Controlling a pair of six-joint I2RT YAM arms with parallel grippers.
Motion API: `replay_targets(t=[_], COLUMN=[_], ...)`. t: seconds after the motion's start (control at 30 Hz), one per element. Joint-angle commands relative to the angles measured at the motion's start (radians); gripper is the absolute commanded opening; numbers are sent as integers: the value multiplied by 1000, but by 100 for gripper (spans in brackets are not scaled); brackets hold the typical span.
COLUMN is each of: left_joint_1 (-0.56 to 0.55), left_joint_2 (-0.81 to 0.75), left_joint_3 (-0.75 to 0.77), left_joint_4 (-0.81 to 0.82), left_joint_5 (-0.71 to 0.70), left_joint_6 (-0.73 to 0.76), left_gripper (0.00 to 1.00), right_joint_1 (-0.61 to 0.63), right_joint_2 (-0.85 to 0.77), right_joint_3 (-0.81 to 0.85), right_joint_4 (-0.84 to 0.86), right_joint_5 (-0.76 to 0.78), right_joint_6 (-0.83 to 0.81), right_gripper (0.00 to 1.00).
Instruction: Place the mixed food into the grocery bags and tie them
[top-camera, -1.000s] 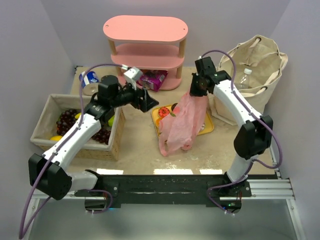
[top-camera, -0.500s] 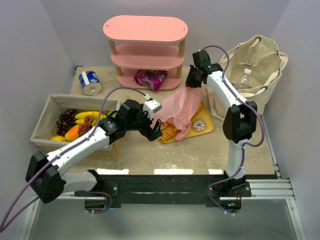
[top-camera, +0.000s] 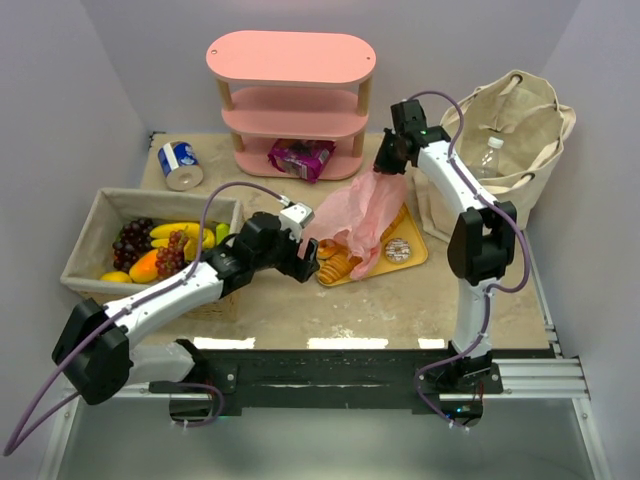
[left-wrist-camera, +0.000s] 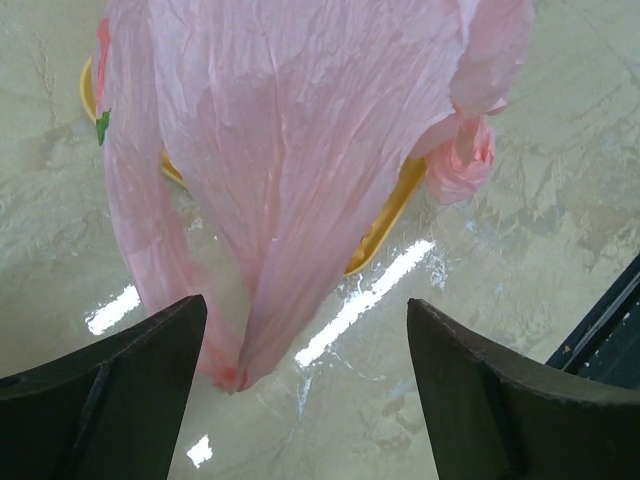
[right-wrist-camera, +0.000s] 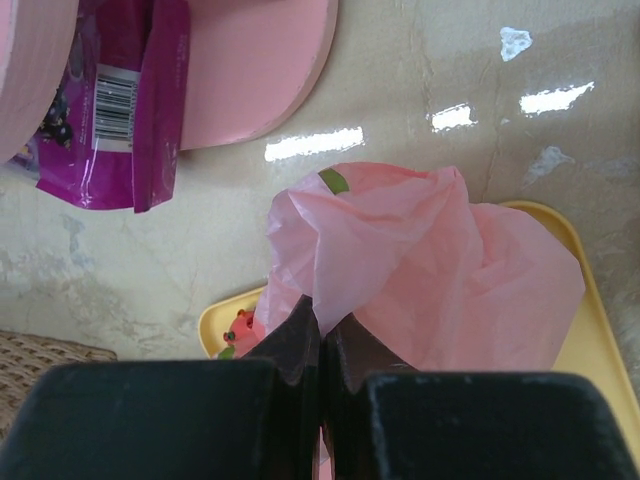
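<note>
Tabletop (top-camera: 420, 300), over yellow tray (top-camera: 425, 255): right gripper (right-wrist-camera: 322, 330) clamped on pink plastic bag (top-camera: 360, 215), left gripper (top-camera: 308, 262) wide, empty; slip risk from thin film.

Beige marbled table (top-camera: 300, 310) carries: three-tier pink shelf (top-camera: 290, 60) back centre; blue can (top-camera: 180, 164) on its side, back left; woven basket (top-camera: 85, 240) left; yellow tray (top-camera: 420, 255) centre; beige canvas bag (top-camera: 520, 110) right. Purple packet (top-camera: 303, 157) lies on the shelf's bottom tier.
</note>
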Motion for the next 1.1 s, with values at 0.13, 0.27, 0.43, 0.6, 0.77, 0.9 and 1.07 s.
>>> replay_targets(t=[0.13,0.27,0.43,0.6,0.77,0.9,1.07], left_joint_1=[-2,2,39,143,177,188,215], left_joint_2=[85,133,118,-2,-53,-80,-97], left_joint_3=[26,73,228,316,463,526,576], left_joint_4=[140,219,81,-31,-306,-462,-568], left_joint_5=[-72,-3,87,259,363,354,302], left_joint_6=[12,90,90,-13,-97,-177,-326], left_gripper=[64,24,0,0,0,0,0], right_joint_1=[-3,-1,13,85,226,293,298], right_joint_2=[-52,-74,-138,-227,-172,-57,35], right_joint_3=[-4,-26,-53,-67,-15,54,244], right_joint_4=[28,50,47,30,33,110,95], right_joint_5=[-38,-58,-92,-82,-142,-254,-288], right_joint_6=[9,11,-6,-46,-52,-32,-34], right_gripper=[0,0,0,0,3,39,75])
